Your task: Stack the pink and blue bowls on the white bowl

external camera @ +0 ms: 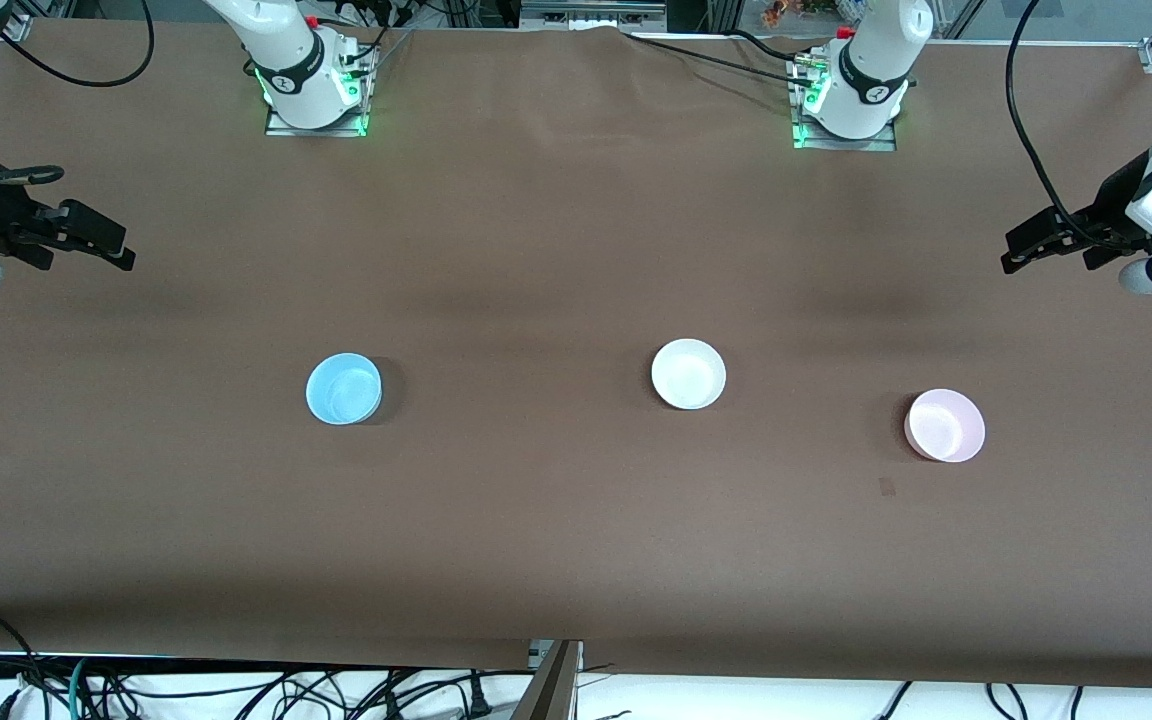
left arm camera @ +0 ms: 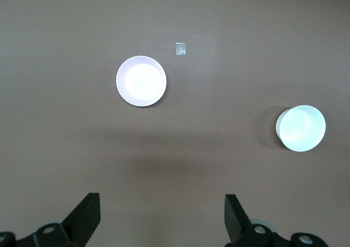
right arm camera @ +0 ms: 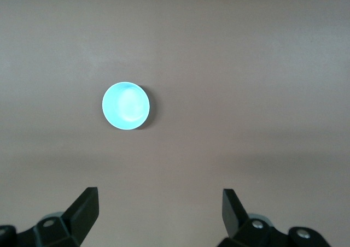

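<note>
Stacking hasn't been started: white bowl [external camera: 688,374] sits mid-desk, blue bowl [external camera: 344,389] toward the right arm's end, pink bowl [external camera: 945,425] toward the left arm's. Left gripper [external camera: 1041,243] and right gripper [external camera: 86,238] are parked high, fingers wide. Thin rims could easily be pinched off-centre and a bowl flipped.

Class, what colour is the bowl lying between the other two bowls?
White bowl; the front view shows it best.

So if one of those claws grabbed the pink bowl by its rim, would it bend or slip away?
The pink bowl looks like thin, stiff plastic, so it would probably keep its shape and feel light. Its smooth, glossy wall might let the fingers slip. Sitting upright and shallow on the flat brown table, it would likely slide rather than tip if nudged.
</note>
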